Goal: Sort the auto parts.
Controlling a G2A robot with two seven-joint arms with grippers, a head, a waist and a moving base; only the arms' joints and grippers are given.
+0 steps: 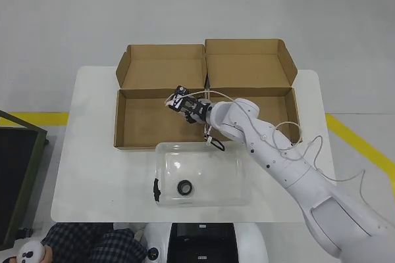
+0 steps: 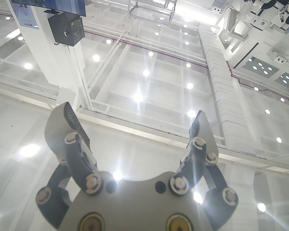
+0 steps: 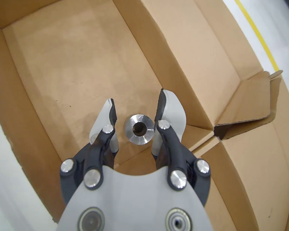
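- Caught the right gripper [image 3: 136, 97] out over the left cardboard box [image 1: 145, 125], up toward that box's 1 o'clock corner, hard by the wall next to the right cardboard box [image 1: 276, 102].
- Found its fingers [image 3: 169, 111] parted, not clamped, with a shiny metal bushing [image 3: 138, 128] visible below through the gap between them, bore facing the wrist camera.
- Noted a sliver of daylight between the bushing and one finger; couldn't tell about contact with the other.
- Saw it resting on the box floor.
- Picked out the left gripper [image 2: 133, 108] aimed up at the ceiling, fingers spread wide, nothing between them.
- Placed both boxes side by side at the 12 o'clock edge of the white counter [image 1: 92, 164], lids folded back.
- Spotted a clear plastic bin [image 1: 237, 177] at 6 o'clock from the boxes, with one black ring [image 1: 185, 188] lying near its 7 o'clock corner.
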